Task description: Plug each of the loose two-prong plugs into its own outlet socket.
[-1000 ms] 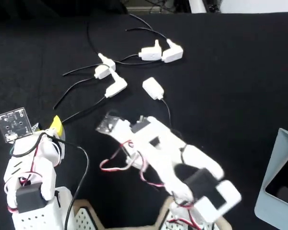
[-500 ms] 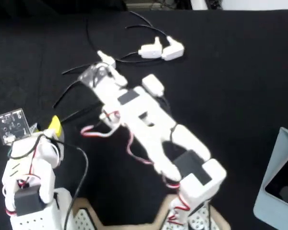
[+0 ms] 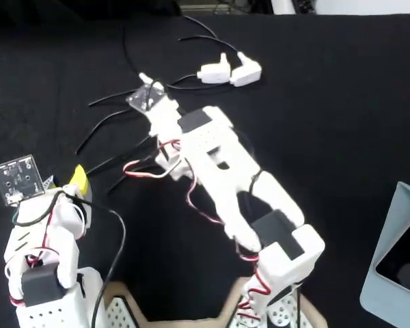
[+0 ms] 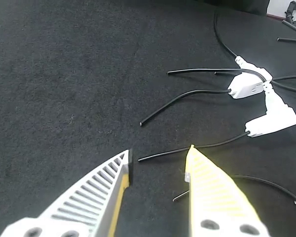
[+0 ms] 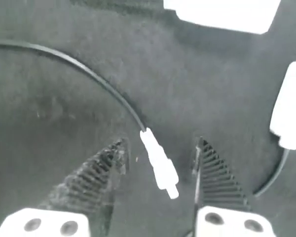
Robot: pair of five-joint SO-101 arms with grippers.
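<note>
Near the middle of the black worktop (image 3: 342, 137), my right gripper (image 5: 161, 145) sits low among the white cable ends. Its jaws are spread, with a slim white connector (image 5: 158, 165) lying on the cloth between them and touching neither. Its black lead (image 5: 89, 74) curves away from the far end, and I cannot make out any prongs on it. Near it, the right wrist view cuts off two other pieces, a broad white block (image 5: 222, 12) and a rounded white body (image 5: 292, 106), and I cannot tell plug from socket there. In the high view the right arm (image 3: 225, 171) lies across this cluster and hides most of it; a small white tip (image 3: 143, 78) pokes out just beyond the gripper. Farther right, a white pair (image 3: 244, 72) lies end to end, touching, though I cannot tell whether they are mated. At the near left, my left gripper (image 4: 159, 154) hangs over bare cloth, jaws spread and holding nothing. Its view takes in an angled white plug (image 4: 275, 120) and a second white piece (image 4: 244, 89) beyond it, both well apart from the jaws. A grey-blue stand (image 3: 396, 246) is cut off at the right edge.
</note>
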